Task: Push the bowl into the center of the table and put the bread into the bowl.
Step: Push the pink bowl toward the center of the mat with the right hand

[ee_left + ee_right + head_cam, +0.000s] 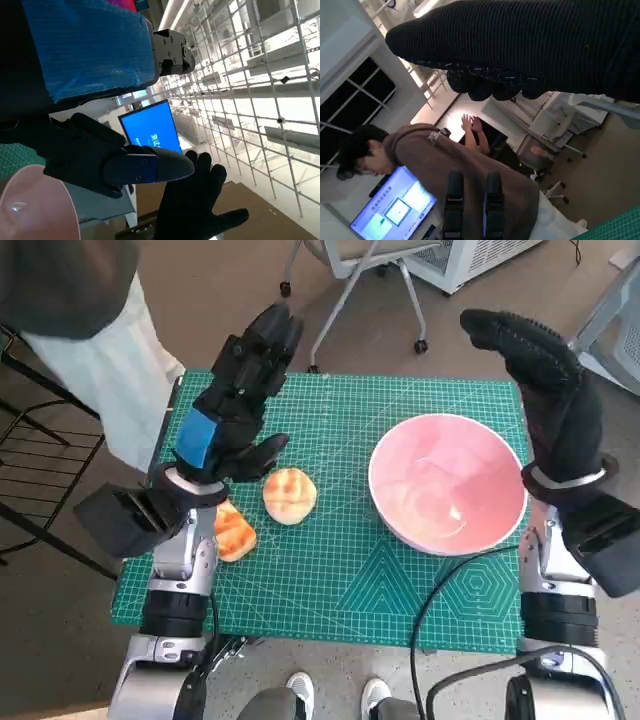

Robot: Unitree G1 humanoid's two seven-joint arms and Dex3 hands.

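Right hand (200, 200) only in left-wrist view

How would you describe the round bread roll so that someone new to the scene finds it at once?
Start at the green mat and its pink bowl. Left of the bowl lies the round bread roll. It is pale and domed, unlike the flatter orange bread beside it.

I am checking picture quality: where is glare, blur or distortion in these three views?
Head view: evenly lit and sharp, with soft highlights inside the pink bowl and wide-angle bending at the edges. Left wrist view: bright ceiling lights wash out the background; the left hand is close and slightly soft. Right wrist view: the right hand is a dark band.
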